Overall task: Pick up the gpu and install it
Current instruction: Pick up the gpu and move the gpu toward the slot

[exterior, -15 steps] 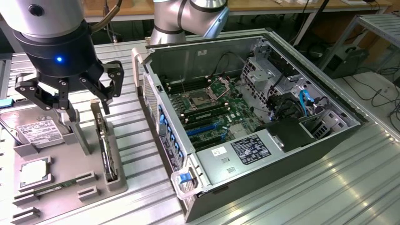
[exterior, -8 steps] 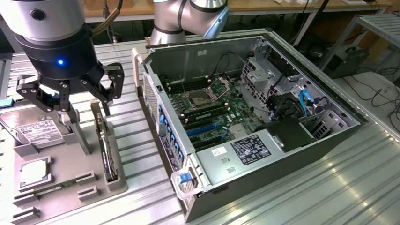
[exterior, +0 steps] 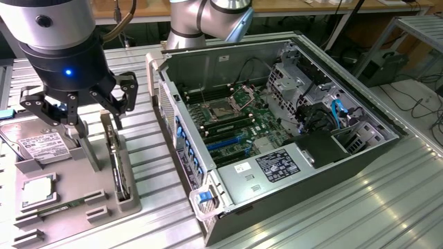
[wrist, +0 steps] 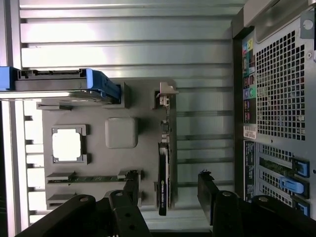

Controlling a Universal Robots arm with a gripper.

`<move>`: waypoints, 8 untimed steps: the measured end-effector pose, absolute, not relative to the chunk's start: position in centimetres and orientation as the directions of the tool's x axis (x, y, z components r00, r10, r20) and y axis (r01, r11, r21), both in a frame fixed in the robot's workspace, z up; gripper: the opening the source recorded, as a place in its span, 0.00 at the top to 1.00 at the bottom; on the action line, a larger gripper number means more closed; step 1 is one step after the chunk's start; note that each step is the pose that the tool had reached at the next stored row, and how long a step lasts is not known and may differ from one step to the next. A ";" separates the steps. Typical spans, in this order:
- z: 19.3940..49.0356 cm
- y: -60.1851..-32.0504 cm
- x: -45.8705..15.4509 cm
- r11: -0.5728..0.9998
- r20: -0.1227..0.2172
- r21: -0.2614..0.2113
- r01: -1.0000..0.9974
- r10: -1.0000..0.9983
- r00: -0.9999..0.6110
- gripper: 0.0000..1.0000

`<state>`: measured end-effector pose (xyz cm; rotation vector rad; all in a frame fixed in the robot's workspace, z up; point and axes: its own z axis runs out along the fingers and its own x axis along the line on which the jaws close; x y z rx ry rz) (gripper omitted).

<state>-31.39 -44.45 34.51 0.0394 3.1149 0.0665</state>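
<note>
Gripper, fingers spread wide and empty, poised over the gpu standing on edge in its grey holder; hazard: an off-centre approach could land a fingertip on the card's edge, tilting or jamming it.

Lighting: bright, even, from overhead.
Glare: white streaks on the ribbed metal table at the exterior view's right. In the wrist view its ribs wash out nearly white, and the square chip burns out.
Shadows: soft and short. The computer case is dim inside at the right.
Silhouette: the gripper reads dark, with little detail.
</note>
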 end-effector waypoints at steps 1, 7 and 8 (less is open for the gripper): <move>34.5 -44.5 -31.4 0.999 -0.025 0.043 0.025 0.026 -0.999 0.40; 34.2 -44.5 -31.4 0.999 -0.025 0.043 0.025 0.026 -0.999 0.40; 34.2 -44.5 -31.4 0.999 -0.025 0.044 0.025 0.026 -0.999 0.40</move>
